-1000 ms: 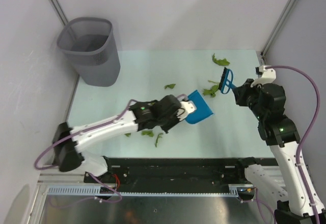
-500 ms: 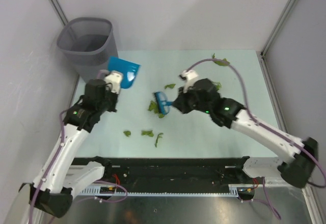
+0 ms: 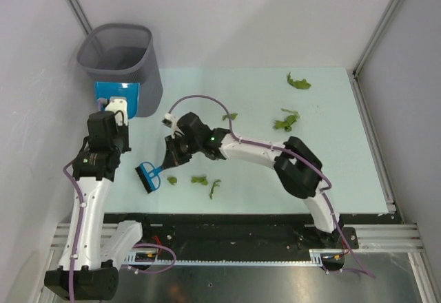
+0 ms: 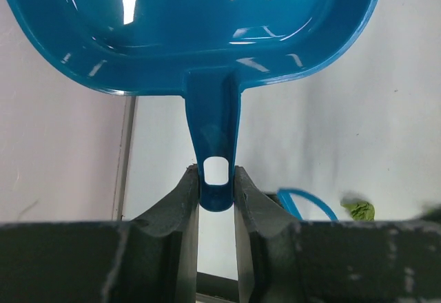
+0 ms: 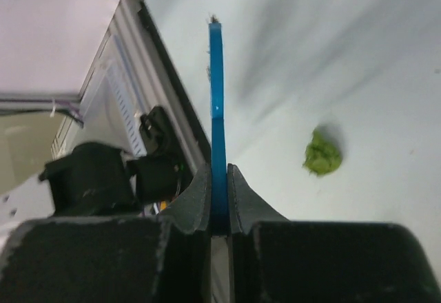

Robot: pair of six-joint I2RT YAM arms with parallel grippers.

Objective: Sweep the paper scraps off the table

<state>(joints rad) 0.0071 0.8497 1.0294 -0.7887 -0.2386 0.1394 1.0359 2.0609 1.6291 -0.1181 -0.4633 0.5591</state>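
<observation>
Far left, beside the wastebasket (image 3: 124, 65), the left fingers (image 4: 182, 206) pinch the blue dustpan (image 4: 186, 21) by its handle. Stretched across, the right fingers (image 5: 196, 206) clamp the blue brush (image 3: 147, 175). Green paper scraps (image 3: 200, 179) lie on the table (image 3: 331, 165) just beside it, with others farther right.

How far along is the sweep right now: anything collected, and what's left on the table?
Done: nothing that shows; the visible part of the dustpan is bare. In hand: the left gripper pinches the dustpan's handle next to the wastebasket; the right gripper clamps the brush, reached across to the front left. Left: six paper scraps lie on the table, three by the brush, three farther back.
</observation>
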